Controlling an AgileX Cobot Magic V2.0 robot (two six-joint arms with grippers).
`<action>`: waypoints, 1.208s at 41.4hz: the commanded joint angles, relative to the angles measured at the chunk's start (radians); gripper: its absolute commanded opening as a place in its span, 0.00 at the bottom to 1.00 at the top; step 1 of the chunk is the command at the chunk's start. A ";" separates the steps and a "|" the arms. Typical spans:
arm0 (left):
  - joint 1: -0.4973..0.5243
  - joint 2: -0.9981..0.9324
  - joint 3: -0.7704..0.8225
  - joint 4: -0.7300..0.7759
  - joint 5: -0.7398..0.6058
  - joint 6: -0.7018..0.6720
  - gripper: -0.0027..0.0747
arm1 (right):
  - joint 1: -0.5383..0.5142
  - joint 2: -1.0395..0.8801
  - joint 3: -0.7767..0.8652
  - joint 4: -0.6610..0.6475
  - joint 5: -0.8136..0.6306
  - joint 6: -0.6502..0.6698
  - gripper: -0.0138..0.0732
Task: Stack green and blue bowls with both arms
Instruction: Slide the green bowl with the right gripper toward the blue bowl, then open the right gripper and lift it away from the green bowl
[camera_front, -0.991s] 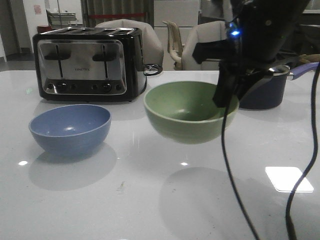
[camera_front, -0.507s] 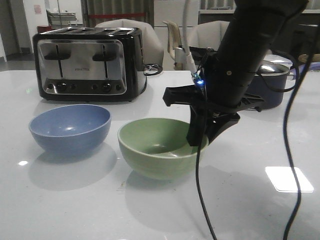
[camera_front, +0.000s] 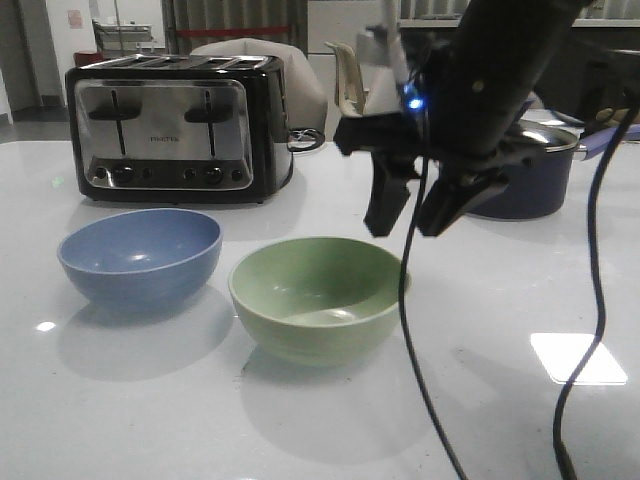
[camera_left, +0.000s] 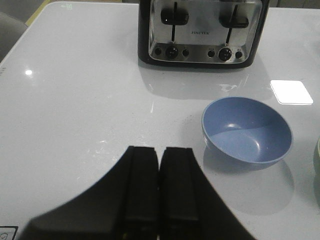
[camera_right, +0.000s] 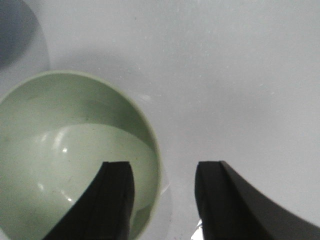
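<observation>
Green bowl set down beside the blue one, stacking not yet done

The right gripper (camera_front: 412, 212) hovers with fingers apart above the green bowl (camera_front: 318, 297), which sits on the surface (camera_front: 500, 400) just beside the blue bowl (camera_front: 140, 256); the left gripper (camera_left: 159, 190), fingers together, likely must open and take the blue bowl next

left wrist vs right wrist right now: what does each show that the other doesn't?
Left wrist only: the toaster, the whole blue bowl, and the left gripper with its fingers closed together, holding nothing. Right wrist only: inside the green bowl, with the right gripper open over its rim. Both: the white table.
</observation>
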 joint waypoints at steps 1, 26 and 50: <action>-0.008 0.009 -0.028 -0.004 -0.081 -0.007 0.16 | 0.000 -0.172 0.023 -0.055 -0.018 -0.037 0.64; -0.008 0.009 -0.028 -0.004 -0.081 -0.007 0.16 | 0.000 -0.868 0.501 -0.125 -0.033 -0.096 0.64; -0.208 0.111 -0.077 -0.002 -0.060 0.085 0.52 | 0.000 -1.017 0.549 -0.125 0.046 -0.096 0.64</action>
